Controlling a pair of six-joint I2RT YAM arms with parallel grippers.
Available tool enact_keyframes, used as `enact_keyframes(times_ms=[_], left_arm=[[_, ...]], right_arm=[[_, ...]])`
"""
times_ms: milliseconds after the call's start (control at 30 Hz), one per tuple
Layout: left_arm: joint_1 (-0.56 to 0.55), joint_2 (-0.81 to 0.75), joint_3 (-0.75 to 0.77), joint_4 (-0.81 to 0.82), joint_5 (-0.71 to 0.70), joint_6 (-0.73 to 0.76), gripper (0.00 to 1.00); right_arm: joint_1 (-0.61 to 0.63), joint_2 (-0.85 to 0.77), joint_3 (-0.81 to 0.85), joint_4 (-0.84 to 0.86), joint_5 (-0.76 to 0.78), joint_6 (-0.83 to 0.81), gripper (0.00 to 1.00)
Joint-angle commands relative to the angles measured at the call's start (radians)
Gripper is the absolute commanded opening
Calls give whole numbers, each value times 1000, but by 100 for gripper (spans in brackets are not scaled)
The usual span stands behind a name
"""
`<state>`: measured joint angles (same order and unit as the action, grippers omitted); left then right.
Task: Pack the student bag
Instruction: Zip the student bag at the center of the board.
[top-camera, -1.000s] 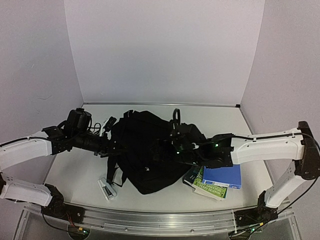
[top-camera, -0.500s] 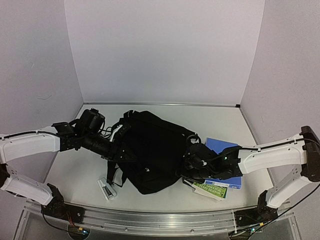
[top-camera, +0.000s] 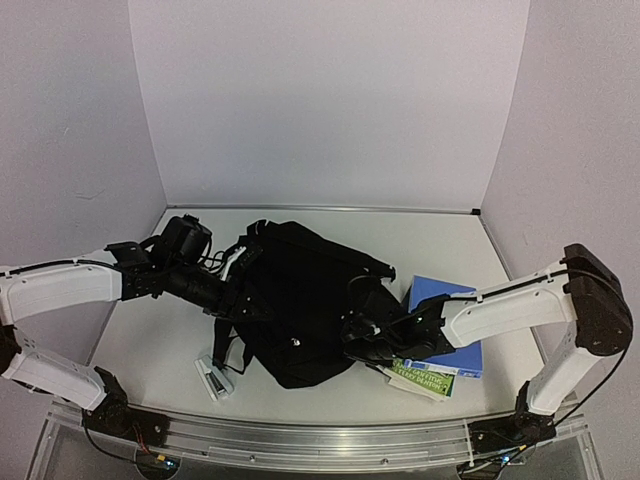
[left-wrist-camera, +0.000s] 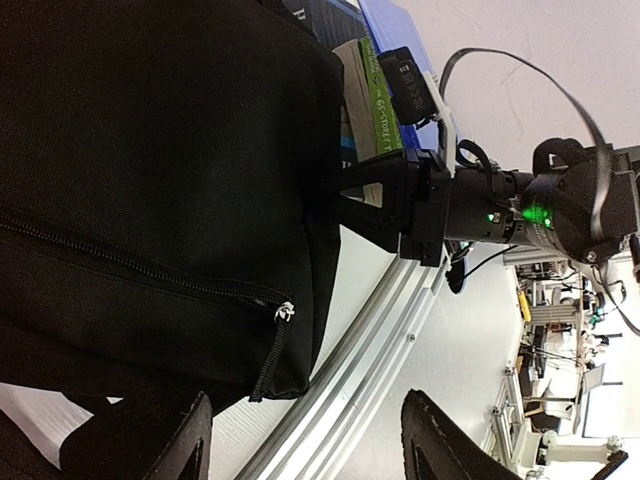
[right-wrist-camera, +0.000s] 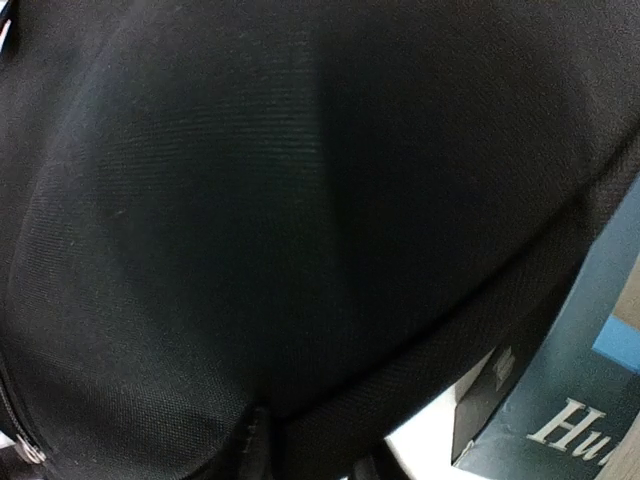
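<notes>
The student bag (top-camera: 300, 300), a big black backpack, lies in the middle of the table. My left gripper (top-camera: 238, 305) is at the bag's left side. In the left wrist view it (left-wrist-camera: 305, 440) stands open, and only the bag's lower corner and a zipper pull (left-wrist-camera: 285, 312) lie ahead of its fingers. My right gripper (top-camera: 358, 335) sits at the bag's near right edge. The left wrist view shows its jaws pinched on that edge of the bag (left-wrist-camera: 150, 150). Black fabric (right-wrist-camera: 300, 200) fills the right wrist view and bunches between the two close fingertips (right-wrist-camera: 250, 450).
A blue book (top-camera: 445, 320) and a green book (top-camera: 425, 375) lie stacked just right of the bag, under my right arm. A dark book cover (right-wrist-camera: 580, 400) shows beside the bag. A small white item (top-camera: 213, 378) lies near the front left. The metal rail (top-camera: 300, 435) runs along the near edge.
My right gripper came off the middle of the bag, dropped to its near right edge and closed on the fabric. My left gripper moved right against the bag's left side.
</notes>
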<state>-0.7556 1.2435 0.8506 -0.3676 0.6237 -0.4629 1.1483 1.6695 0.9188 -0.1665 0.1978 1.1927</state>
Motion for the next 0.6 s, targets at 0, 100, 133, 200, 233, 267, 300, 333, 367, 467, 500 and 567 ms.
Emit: enact_keyframes(times_ms=[0, 100, 133, 200, 233, 267, 300, 333, 367, 467, 500, 567], left_arm=[[-31, 25, 62, -9, -78, 14, 64], [-58, 58, 89, -17, -116, 24, 64], [-65, 74, 100, -19, -125, 30, 64], [-80, 104, 125, -23, -131, 44, 64], [-86, 119, 141, -25, -134, 50, 64], [-90, 137, 154, -30, -135, 57, 64], [-94, 153, 165, -33, -137, 63, 63], [-99, 176, 181, -37, -141, 70, 63], [-109, 196, 196, -42, -144, 77, 63], [-133, 256, 249, -60, -162, 100, 62], [-137, 273, 268, -64, -166, 104, 62], [-141, 299, 288, -54, -160, 108, 61]], right_arm=[[-44, 4, 44, 15, 54, -54, 10], [-81, 3, 50, 18, 58, -99, 2], [-91, 3, 53, 18, 59, -117, 1], [-112, 2, 55, 19, 58, -144, 0], [-122, 2, 52, 19, 57, -155, 0], [-134, 1, 48, 19, 54, -164, 0], [-143, -2, 46, 20, 53, -173, 0], [-147, -5, 44, 21, 53, -181, 0], [-152, -8, 42, 21, 53, -186, 0], [-159, -13, 38, 23, 55, -194, 0], [-160, -14, 37, 24, 54, -194, 0], [-163, -16, 33, 29, 51, -191, 0]])
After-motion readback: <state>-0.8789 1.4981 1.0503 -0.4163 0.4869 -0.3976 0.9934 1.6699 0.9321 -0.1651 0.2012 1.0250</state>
